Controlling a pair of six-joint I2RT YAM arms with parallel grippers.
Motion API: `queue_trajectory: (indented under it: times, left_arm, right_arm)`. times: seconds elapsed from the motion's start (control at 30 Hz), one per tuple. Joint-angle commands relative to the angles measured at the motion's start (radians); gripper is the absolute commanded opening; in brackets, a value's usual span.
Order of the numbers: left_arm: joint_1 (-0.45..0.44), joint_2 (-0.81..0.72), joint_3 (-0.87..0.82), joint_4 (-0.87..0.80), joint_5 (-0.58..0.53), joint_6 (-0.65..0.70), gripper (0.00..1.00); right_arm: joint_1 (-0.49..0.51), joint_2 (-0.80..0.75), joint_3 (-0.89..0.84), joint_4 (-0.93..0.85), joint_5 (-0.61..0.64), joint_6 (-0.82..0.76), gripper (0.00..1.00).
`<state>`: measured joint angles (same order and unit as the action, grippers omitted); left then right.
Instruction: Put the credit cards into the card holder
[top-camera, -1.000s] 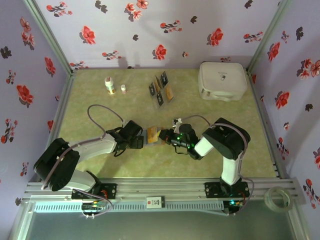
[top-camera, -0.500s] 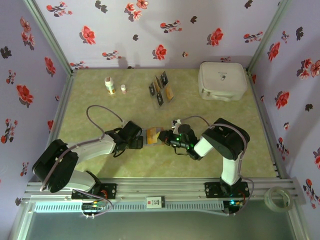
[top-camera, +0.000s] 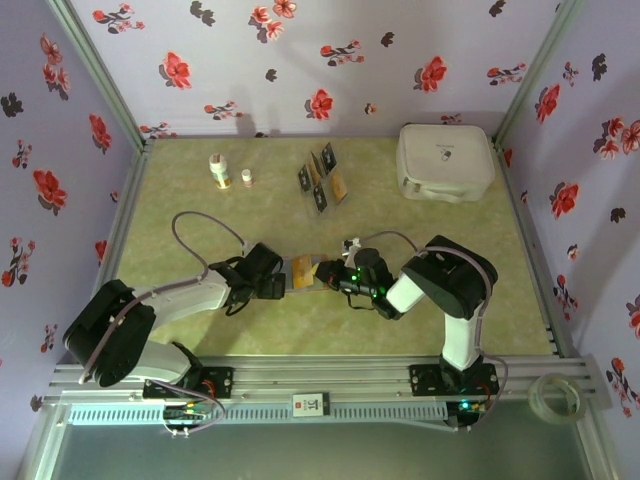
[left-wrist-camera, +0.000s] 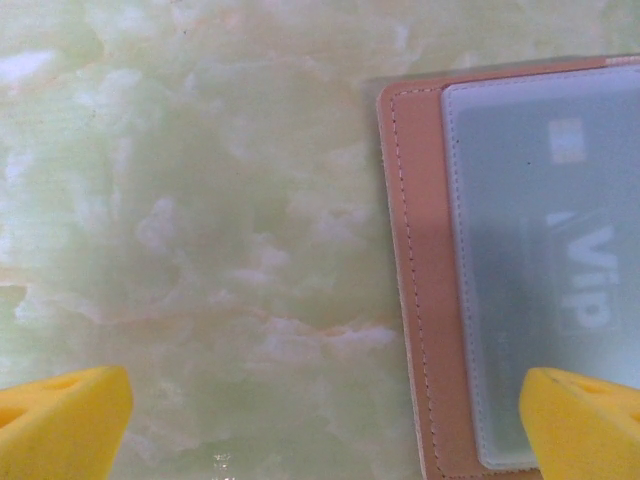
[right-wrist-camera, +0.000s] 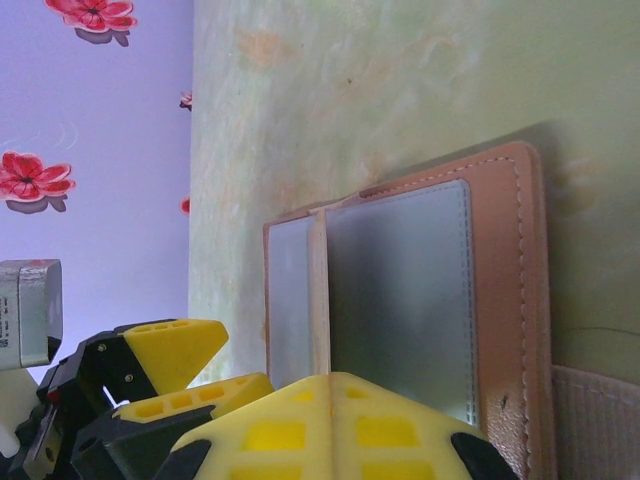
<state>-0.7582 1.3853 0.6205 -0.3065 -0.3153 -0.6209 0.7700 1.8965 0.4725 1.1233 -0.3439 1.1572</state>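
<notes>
From above, the card holder (top-camera: 304, 272) lies open mid-table between my tools: left gripper (top-camera: 282, 284) at its 9 o'clock, right gripper (top-camera: 336, 277) at its 3. More credit cards (top-camera: 327, 156) stand in the slotted rack (top-camera: 318, 192) at 12. The white case (top-camera: 445, 160) at 2 is closed.

At my left wrist, the jaws stand wide apart and empty, one pad (left-wrist-camera: 585, 420) over the holder's brown border. A VIP card (left-wrist-camera: 575, 280) sits behind the frosted pocket.

At my right wrist, the fingers are pressed together low at the holder's raised inner page. I cannot tell whether they touch it or what the grey pockets (right-wrist-camera: 400, 300) contain.

My worry is that closing the left jaws here could snag that border and drag or fold the holder.
</notes>
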Motion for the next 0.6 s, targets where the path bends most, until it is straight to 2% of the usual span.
queue_trajectory:
  times: [0.0, 0.57]
  left_arm:
    - [0.008, -0.014, -0.004, 0.008, -0.028, 0.008, 1.00]
    - [0.008, -0.012, -0.008, 0.011, -0.027, 0.005, 1.00]
  right_arm:
    - [0.006, 0.017, 0.021, 0.000, 0.020, 0.007, 0.00]
    - [0.008, 0.067, 0.031, 0.053, 0.027, 0.032, 0.00]
